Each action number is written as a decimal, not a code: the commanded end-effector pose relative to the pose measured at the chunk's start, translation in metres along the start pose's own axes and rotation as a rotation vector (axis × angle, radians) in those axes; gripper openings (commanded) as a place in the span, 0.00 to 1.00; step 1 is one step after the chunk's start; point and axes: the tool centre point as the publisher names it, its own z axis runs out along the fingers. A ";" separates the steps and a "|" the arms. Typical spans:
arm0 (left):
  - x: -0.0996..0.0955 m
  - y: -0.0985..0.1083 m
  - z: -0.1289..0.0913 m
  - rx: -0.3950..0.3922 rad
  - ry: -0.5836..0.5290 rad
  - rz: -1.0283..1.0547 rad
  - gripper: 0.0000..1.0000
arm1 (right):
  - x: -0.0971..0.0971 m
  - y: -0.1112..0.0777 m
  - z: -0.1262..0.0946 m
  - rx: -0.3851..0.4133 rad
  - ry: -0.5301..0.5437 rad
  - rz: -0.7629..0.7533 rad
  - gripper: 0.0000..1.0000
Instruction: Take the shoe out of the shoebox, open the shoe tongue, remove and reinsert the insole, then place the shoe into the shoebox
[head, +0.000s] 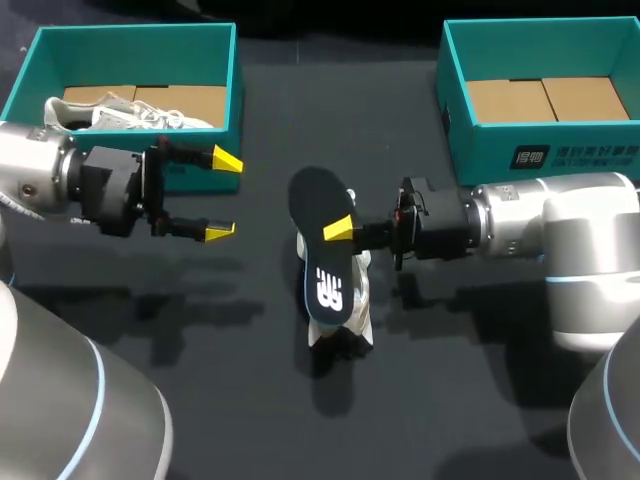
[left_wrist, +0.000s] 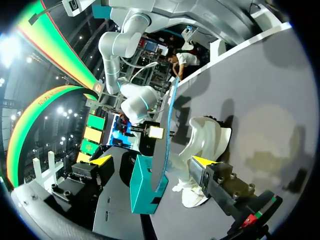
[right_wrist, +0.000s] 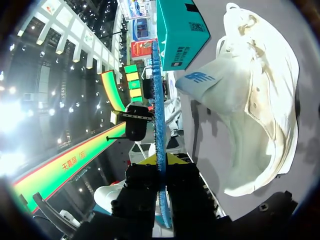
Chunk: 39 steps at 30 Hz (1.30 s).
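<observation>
Right tool (head: 338, 230) clamps the dark insole (head: 314, 200), a white logo printed on it, over the white shoe (head: 360, 310) on the surface (head: 250, 380); left tool (head: 224, 196) fingers apart.

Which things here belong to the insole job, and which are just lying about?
In the job: insole, clamped in right gripper; shoe on table; open left gripper; empty box.
Lying about: second shoe, in the other box.
</observation>
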 end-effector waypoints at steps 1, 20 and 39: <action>0.009 0.003 0.014 -0.045 -0.050 0.026 1.00 | 0.004 0.003 0.014 0.005 0.000 0.011 0.00; 0.007 0.012 0.025 -0.096 -0.138 0.069 1.00 | 0.016 0.011 0.027 -0.024 0.029 0.015 0.00; -0.001 0.026 0.058 -0.107 -0.166 0.147 0.42 | 0.019 0.017 0.046 -0.076 0.019 0.049 0.00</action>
